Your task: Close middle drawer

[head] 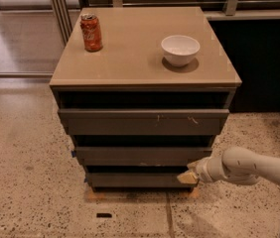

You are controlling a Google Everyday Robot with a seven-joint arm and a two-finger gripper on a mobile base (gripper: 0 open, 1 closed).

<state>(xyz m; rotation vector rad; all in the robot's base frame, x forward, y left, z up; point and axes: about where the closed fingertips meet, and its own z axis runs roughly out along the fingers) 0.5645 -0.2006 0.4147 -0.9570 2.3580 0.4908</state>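
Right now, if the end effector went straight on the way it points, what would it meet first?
Probably the right end of the bottom drawer front: the end effector points toward the cabinet, just below the middle drawer. Depth is unclear; it may already be touching.

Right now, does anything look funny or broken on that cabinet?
Only a little. The top drawer front has small pale scratches near its right side. The can and bowl stand upright, nothing spilled. The claw sits low, just below the right end of the middle drawer.
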